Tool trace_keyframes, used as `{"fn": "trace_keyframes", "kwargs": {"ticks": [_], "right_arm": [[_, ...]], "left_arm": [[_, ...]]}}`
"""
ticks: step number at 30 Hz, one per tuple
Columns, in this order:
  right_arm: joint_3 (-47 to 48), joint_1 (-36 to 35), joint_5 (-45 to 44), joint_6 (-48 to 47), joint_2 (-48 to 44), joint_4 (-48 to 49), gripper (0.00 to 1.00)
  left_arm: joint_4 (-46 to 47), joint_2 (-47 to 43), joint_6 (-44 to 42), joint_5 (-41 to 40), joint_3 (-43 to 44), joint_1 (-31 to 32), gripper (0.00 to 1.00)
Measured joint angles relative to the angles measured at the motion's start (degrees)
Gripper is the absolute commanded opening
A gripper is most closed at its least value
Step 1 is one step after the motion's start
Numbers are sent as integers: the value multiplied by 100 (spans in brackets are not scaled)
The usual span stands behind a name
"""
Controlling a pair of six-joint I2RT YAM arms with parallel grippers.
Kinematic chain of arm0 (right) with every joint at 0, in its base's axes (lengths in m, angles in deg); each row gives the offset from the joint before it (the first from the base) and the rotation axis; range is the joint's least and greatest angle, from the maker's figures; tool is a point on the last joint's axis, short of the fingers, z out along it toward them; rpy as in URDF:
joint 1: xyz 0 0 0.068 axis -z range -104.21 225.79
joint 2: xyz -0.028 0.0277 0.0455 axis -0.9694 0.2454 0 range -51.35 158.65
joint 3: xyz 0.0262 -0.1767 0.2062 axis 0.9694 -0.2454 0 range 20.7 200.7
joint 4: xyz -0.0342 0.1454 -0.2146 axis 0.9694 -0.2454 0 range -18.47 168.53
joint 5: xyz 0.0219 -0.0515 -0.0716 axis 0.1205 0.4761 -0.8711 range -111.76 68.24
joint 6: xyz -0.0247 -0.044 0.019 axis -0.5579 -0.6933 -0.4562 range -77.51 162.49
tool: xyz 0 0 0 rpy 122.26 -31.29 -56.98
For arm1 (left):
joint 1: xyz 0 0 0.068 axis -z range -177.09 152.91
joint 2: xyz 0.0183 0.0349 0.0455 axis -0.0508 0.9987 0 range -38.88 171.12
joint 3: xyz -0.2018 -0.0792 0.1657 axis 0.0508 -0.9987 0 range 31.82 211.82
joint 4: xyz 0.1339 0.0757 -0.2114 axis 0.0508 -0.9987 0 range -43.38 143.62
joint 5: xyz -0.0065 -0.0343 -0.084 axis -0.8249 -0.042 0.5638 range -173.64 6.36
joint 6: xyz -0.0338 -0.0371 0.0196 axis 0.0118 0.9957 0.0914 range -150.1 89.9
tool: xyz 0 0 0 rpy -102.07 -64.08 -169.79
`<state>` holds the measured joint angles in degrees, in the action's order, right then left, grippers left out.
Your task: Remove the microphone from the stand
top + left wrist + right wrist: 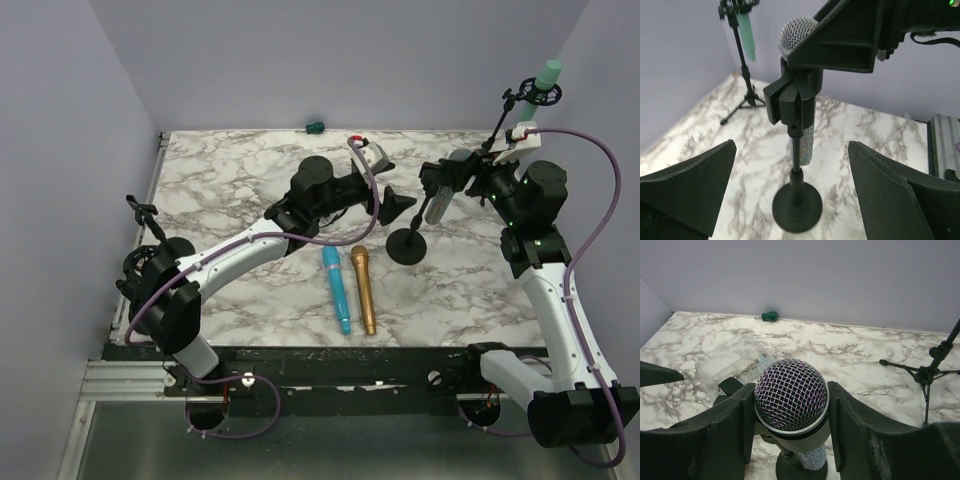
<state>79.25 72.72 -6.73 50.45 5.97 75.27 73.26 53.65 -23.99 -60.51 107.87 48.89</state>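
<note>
Marble table [240, 190] — microphone [791, 395] head snug in right tool [791, 415]'s grip

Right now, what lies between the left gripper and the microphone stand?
Only bare marble table; in the left wrist view the open left gripper is clear of the stand.

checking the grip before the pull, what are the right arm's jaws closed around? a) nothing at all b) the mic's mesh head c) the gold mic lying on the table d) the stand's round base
b: the right wrist view shows the right jaws pressed against both sides of the microphone at its mesh head, with it seated in the stand.
</note>
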Motion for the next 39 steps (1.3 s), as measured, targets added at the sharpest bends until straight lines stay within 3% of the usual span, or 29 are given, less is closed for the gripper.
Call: {"fn": "trace_keyframes", "kwargs": {"ticks": [3,5,6,9,11,16,17,30,32,34,37,39], "right_arm": [[0,0,0,0,0,0,38],[0,-2,0,0,0,0,38],[0,-4,-2,0,0,-2,38],[0,-13,-2,0,0,-2,38],[0,-20,-2,0,0,-2,38],[0,-22,-2,0,0,-2,38],[0,-22,-2,0,0,-2,38],[0,-24,0,2,0,-2,37],[0,-24,0,2,0,-2,37],[0,-24,0,2,0,-2,37],[0,-24,-2,4,0,-2,37],[7,-15,-81,63,-9,15,37]], "left_arm": [[883,-109,-306,76,-511,0,88],[1207,-90,-444,153,-730,-13,61],[1285,-48,-481,195,-787,-20,53],[1320,195,-614,372,-575,-79,51],[1333,306,-636,415,-413,-105,55],[1377,485,-562,619,-105,-173,83],[1355,560,-553,638,20,-173,84],[1088,1451,131,933,1075,-149,84],[1075,1558,225,949,1174,-111,81],[1062,1617,264,953,1239,-72,62],[953,1759,369,966,1482,-9,0],[791,1816,382,1019,1637,-17,0]]}}
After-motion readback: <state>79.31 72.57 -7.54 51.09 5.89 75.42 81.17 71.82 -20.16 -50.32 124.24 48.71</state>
